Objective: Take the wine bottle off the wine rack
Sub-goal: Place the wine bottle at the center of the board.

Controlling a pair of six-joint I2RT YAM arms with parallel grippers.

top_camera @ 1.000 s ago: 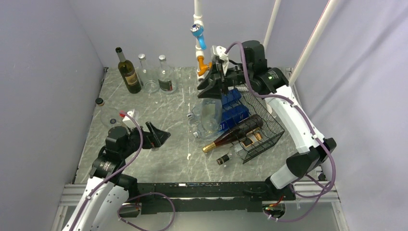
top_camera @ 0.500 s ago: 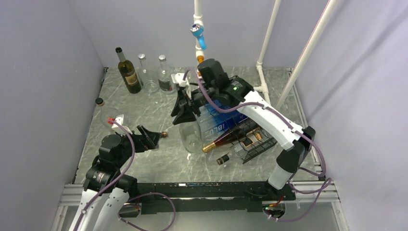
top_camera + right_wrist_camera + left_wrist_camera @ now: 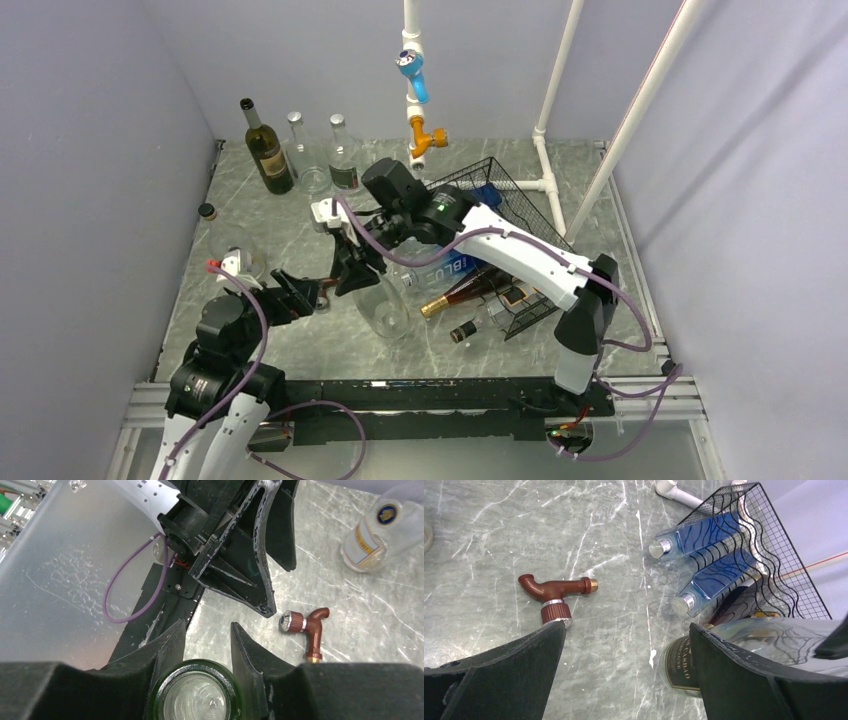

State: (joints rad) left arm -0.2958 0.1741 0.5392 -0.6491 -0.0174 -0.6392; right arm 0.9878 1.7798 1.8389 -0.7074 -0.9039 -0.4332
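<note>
The wine bottle (image 3: 393, 302), clear glass with a green rim and a black label, hangs off the rack over the table's middle. My right gripper (image 3: 347, 272) is shut on its neck. In the right wrist view the bottle's mouth (image 3: 197, 695) sits between the fingers of that gripper (image 3: 207, 630). The black wire wine rack (image 3: 522, 203) stands behind and to the right. It holds blue bottles (image 3: 704, 532) and a dark bottle with a gold-foil neck (image 3: 482, 286). My left gripper (image 3: 298, 293) stands open just left of the wine bottle. Its left wrist view shows the gripper (image 3: 627, 630) with bare table between the jaws and the bottle's label (image 3: 678, 667) by the right finger.
A brown tap fitting (image 3: 555, 594) lies on the table between the two grippers. A dark green bottle (image 3: 266, 150) and two clear bottles (image 3: 343, 158) stand at the back left. A white pipe frame with blue and orange valves (image 3: 413, 75) rises at the back. A clear bottle's black-capped neck sticks out at the front of the rack.
The right arm has swung left and toward the front, carrying the wine bottle from the rack to the table's middle. The left arm has drawn back slightly, still open.
</note>
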